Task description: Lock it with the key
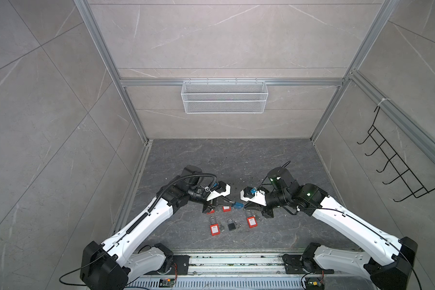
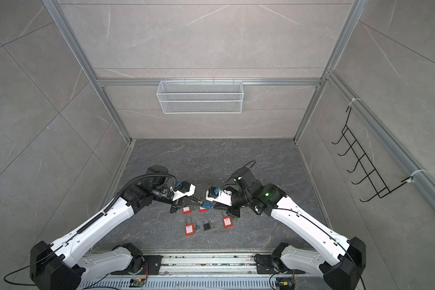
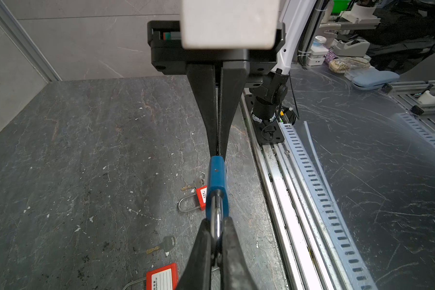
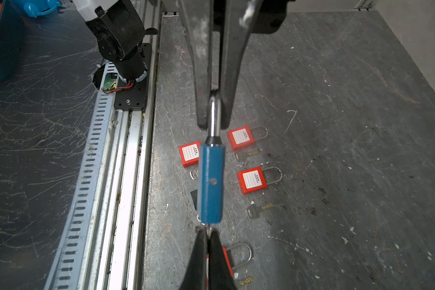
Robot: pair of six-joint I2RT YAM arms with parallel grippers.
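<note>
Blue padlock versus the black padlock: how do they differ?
The blue padlock hangs in mid-air, its shackle pinched by the left gripper; the black padlock lies free on the table. Blue's shackle points sideways; black's points toward the back wall. Both are small padlocks.

Blue padlock (image 1: 237, 206), silver shackle (image 3: 217, 222), lifted, horizontal midair.

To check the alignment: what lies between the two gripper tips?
The blue padlock: the left gripper clamps its shackle, and the right gripper is shut at its base. Both wrist views show it.
</note>
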